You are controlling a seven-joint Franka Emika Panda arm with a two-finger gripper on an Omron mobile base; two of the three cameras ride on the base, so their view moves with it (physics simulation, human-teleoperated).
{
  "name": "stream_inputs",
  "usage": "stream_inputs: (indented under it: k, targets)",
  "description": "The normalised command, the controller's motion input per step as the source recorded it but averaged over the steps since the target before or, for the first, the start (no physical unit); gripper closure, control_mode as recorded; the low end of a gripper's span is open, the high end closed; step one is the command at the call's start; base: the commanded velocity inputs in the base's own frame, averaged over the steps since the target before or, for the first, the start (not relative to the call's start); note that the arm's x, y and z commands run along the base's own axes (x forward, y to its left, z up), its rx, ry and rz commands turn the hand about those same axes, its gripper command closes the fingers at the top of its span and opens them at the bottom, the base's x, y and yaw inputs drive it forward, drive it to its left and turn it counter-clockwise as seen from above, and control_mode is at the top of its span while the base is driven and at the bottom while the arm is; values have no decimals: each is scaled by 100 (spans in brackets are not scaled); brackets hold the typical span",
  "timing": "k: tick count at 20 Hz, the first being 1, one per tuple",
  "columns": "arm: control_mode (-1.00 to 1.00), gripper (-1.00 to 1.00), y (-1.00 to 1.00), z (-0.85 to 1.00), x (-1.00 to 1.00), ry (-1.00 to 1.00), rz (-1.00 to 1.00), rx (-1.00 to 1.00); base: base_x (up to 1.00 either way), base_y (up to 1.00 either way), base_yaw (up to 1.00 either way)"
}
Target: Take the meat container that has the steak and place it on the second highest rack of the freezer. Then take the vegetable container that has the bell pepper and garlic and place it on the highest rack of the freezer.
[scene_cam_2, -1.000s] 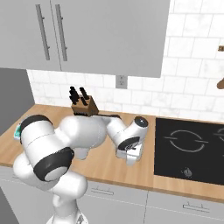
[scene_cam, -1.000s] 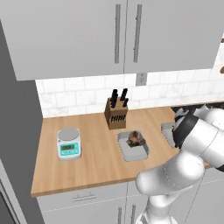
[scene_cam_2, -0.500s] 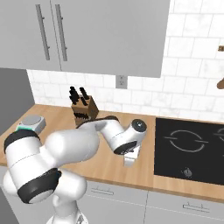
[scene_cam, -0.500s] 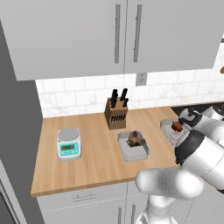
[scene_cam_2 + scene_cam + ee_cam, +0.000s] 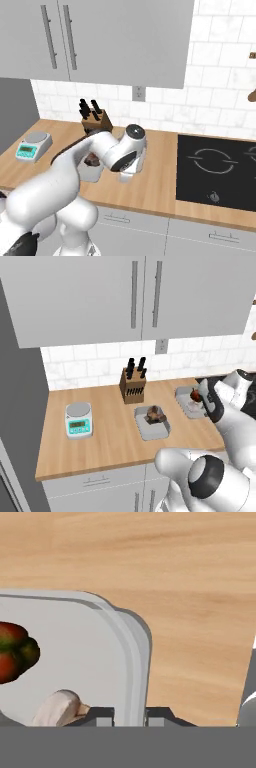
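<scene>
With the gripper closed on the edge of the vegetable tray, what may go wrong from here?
1. The gripper pinches only the thin rim of the vegetable tray, so the tray may tilt or slip when lifted.
2. The bell pepper and garlic lie loose inside and may roll out.
3. The meat tray with the steak still sits on the counter, although it should go first.

arm (image 5: 75, 175): glossy white rounded shells | joints: dark grey rings | claw (image 5: 129, 714): two small dark tips
</scene>
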Motion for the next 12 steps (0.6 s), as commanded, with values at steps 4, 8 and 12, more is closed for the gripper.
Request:
stream_inputs:
  k: [4,8,12]
  targets:
    - [-100,100,96,50,-12,-3,-6,4,0,0,0]
    - [-100,100,79,43,-13,0,-4,7,0,0,0]
    - [-100,100,28,56,-15,-2,-7,8,0,0,0]
